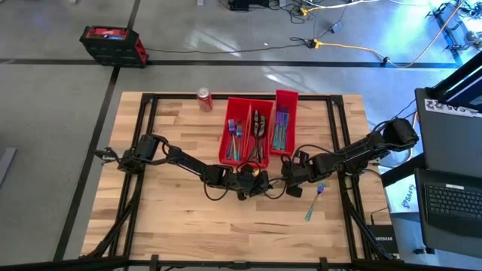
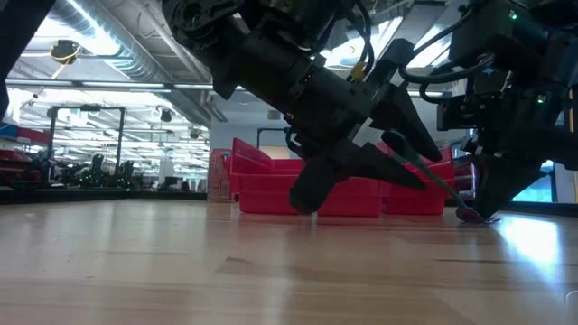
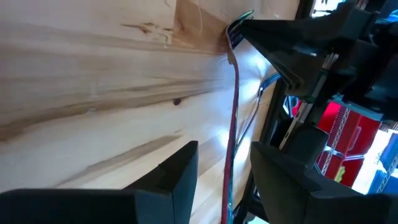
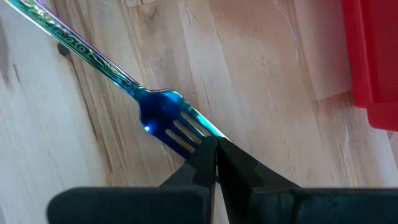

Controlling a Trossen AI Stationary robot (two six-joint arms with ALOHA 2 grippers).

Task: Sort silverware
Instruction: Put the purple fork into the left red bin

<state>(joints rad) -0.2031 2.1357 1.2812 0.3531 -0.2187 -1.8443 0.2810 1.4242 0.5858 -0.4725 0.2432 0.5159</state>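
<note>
High view: three red bins side by side at the table's far middle, silverware inside, soda can just to their left. Both arms crowded together in front of them — right gripper pressed shut on the tines of a teal fork tilted up from the wood; left gripper spread, straddling a slim handle without touching.

One iridescent blue fork is held tilted up from the wood, other silverware sorted in red bins.
</note>
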